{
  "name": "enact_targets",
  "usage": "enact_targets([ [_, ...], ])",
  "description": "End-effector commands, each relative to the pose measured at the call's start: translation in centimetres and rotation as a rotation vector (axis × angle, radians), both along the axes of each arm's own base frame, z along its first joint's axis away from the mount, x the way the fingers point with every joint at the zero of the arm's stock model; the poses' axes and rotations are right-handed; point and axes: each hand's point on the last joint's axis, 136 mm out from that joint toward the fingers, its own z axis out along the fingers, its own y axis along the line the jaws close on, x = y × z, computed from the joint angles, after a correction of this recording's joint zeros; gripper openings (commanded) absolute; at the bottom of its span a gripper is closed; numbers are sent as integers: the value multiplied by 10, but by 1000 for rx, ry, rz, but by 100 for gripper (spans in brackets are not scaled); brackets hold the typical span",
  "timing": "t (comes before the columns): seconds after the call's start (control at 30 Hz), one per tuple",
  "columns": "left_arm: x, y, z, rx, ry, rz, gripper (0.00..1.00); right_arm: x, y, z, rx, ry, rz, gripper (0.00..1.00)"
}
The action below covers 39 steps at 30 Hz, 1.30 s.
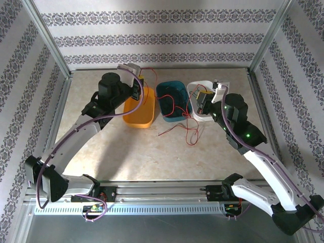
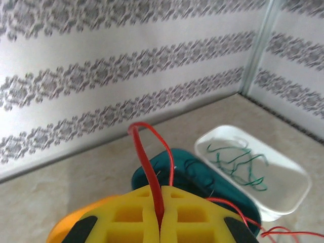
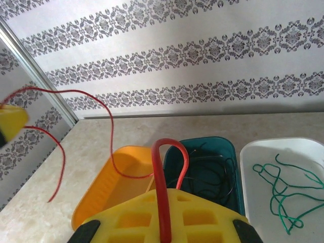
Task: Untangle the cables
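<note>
At the bottom centre of the left wrist view, the left gripper (image 2: 160, 205) is pinched tight on a red cable (image 2: 144, 152) that arches up above its yellow fingers (image 2: 131, 215). The teal bin (image 2: 223, 190) lies behind, and green cables (image 2: 238, 162) lie in the white bin (image 2: 298, 174) at right. The right gripper (image 3: 163, 207), bottom centre of its own view, also clamps a red cable, with the orange bin (image 3: 96, 192) at left and black cables (image 3: 217, 169) in the middle bin. From above, red loops trail onto the table (image 1: 126, 147) at centre frame.
</note>
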Motion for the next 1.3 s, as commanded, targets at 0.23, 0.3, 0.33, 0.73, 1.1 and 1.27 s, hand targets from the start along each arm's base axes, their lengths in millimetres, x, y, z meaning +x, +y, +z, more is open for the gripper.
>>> enact_targets([
  [0.23,-4,19,41,-110,-134,57,0,-8,-7,3,-25,-17,-1,0],
  [0.3,-3,24,41,-99,-136,74,0,-7,-6,4,-26,-16,4,0],
  [0.33,-3,26,43,-103,-139,82,0,-7,-5,4,-27,-18,5,0],
  [0.73,-20,39,110,-279,-295,26,0,-5,-7,3,-26,-21,-6,0],
  [1.1,-26,46,138,-371,-365,-10,0,-5,-7,2,-26,-19,-11,0],
  [1.27,-27,24,139,-411,-318,-143,0,-5,-7,1,-28,-17,-11,0],
])
